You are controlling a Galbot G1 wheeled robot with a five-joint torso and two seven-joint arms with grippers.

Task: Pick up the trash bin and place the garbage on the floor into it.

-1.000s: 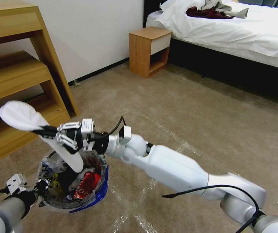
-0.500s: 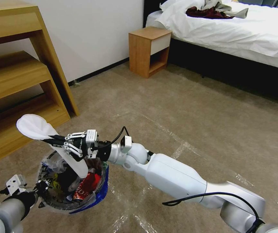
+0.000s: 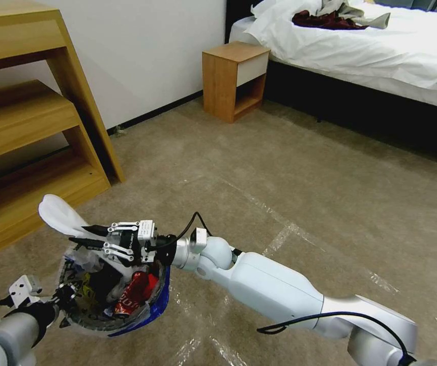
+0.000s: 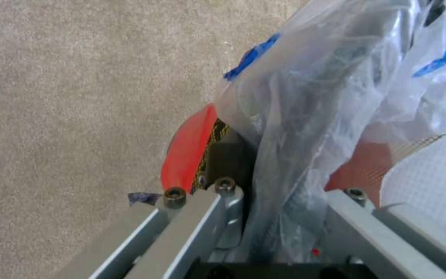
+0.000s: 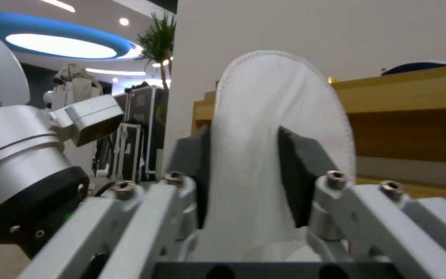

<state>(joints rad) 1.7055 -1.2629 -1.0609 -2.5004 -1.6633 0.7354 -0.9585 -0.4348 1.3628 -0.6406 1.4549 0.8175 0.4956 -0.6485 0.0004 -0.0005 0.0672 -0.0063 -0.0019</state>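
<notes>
We find the right gripper (image 3: 92, 237) opening around a white insole (image 3: 59, 218), directly above the far rim of the trash bin (image 3: 159, 300). In the right wrist view the insole (image 5: 264, 155) stands between the two dark pads (image 5: 298, 176), bowed, its rounded end rising past the fingertips. In the head view one end of the insole projects up and out beyond the bin's far-left rim; we cannot tell where the other end lies behind the gripper.

The left gripper (image 3: 65, 295) holds the bin at its near-left rim. In the left wrist view its jaws sit narrow, closed over the rim and the crinkled clear plastic liner (image 4: 306, 128), with the red wall (image 4: 189, 155) of the bin against one dark pad. The bin appears held off the carpet (image 3: 289, 168), tilted, its mouth facing the head camera.

Inside the bin we note a crushed red can (image 3: 133, 292) toward the right side, a dark item near the middle that we cannot identify, and folds of clear plastic toward the far-left side.

Shiny tape strips (image 3: 279, 236) cross the carpet right of the bin.
</notes>
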